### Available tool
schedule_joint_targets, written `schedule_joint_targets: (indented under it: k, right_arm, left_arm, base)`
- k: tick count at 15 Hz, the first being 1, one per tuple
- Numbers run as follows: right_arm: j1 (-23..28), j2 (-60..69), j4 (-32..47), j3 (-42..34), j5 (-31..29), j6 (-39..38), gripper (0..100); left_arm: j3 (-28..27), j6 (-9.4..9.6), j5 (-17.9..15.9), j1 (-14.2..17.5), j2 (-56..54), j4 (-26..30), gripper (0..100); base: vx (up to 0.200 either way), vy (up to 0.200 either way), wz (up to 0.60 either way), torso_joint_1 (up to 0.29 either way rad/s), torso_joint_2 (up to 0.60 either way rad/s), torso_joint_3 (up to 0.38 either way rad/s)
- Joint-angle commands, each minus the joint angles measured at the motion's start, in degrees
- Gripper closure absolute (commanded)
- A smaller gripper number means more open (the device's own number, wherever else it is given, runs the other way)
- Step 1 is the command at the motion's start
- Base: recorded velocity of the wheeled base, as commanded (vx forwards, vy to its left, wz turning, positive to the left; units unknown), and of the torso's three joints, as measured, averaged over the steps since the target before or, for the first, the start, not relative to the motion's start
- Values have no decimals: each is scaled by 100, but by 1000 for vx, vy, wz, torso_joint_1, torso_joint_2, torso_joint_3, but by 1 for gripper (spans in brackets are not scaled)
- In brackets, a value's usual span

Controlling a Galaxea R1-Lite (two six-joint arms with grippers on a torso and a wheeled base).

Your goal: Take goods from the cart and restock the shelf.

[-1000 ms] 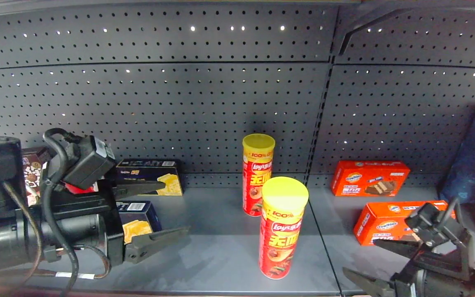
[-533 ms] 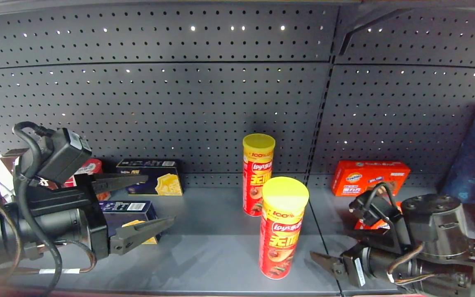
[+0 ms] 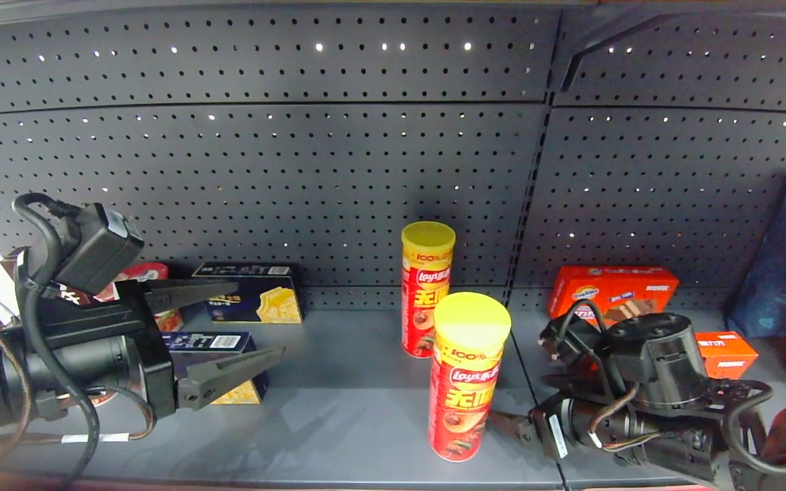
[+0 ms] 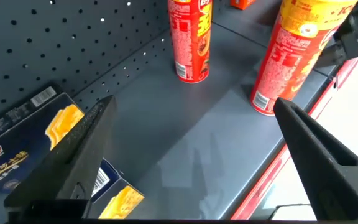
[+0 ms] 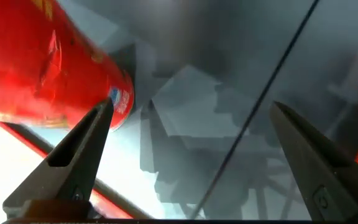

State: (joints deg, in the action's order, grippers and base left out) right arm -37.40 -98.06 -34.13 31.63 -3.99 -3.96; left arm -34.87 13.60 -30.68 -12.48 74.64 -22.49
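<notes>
Both my hands are empty. My left gripper (image 3: 260, 319) hangs with its fingers spread wide and nothing between them. My right gripper (image 5: 191, 109) sits low at the front lip of the shelf (image 3: 352, 402), also spread and holding nothing.

Closest to my right hand is the front chip can (image 3: 468, 375), upright, its base just beside one fingertip. I cannot tell whether they touch. Under my left hand's lower finger lies the near blue box (image 3: 212, 341). Beyond the upper finger the far blue box (image 3: 256, 293) stands against the pegboard (image 3: 297, 170). Past the front can the rear chip can (image 3: 427, 286) stands upright near that back wall. Behind my right wrist are the near orange box (image 3: 724, 351) and, farther back, the far orange box (image 3: 632, 283).

I judge the restocking as partway done: more than six goods are placed, much of the floor is bare, and with both hands free the next item has to come from the cart.

The widest open room is the bare floor between my left hand and the two cans, reaching back to the wall. The seam (image 3: 536, 389) between the shelf sections runs just on my right hand's side of the front can. That can stands close to the front lip, so a sweep by my right hand could knock it off.
</notes>
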Motion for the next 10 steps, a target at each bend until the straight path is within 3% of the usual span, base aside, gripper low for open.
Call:
schedule_joint_targets:
  k: [1,10]
  right_arm:
    - [-66,-169,-14,185,3,1,0]
    - [-250,-416,-23,431,-6,-34,0]
  left_arm:
    - [-12,2,1,0,77,-10,0]
    - [6,2,-8,9,77,-1,0]
  base:
    - [0,0,0,0,0,0]
    - [0,0,0,0,0,0]
